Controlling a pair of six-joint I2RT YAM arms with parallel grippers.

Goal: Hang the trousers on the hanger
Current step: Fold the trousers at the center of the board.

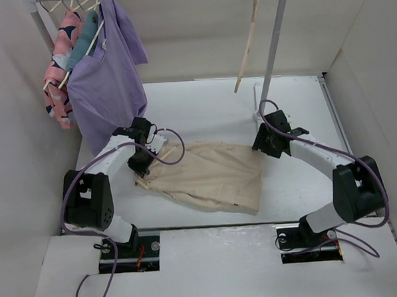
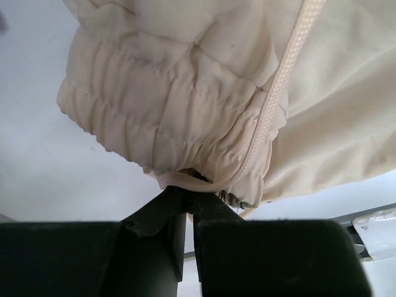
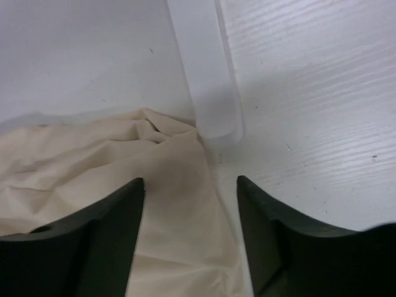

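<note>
Near the middle of the desk [image 1: 296, 103] lay the trousers [image 1: 210, 174]. The left gripper [image 2: 189, 197] pinched their waistband. The right gripper [image 3: 190, 210] hung wide apart over their far right corner. The hanger [image 1: 248, 49] hung by the far edge.

We see the trousers [image 1: 210, 174] as soft matt woven cloth, the drawcord [image 2: 281, 80] a coarse braid. The table [image 3: 309, 93] looks white-painted with fine grain. The fingers [image 3: 278, 247] of the right gripper [image 3: 190, 182] seem matt black plastic; the rack post [image 1: 274, 51] at upper right, dull grey metal.
</note>
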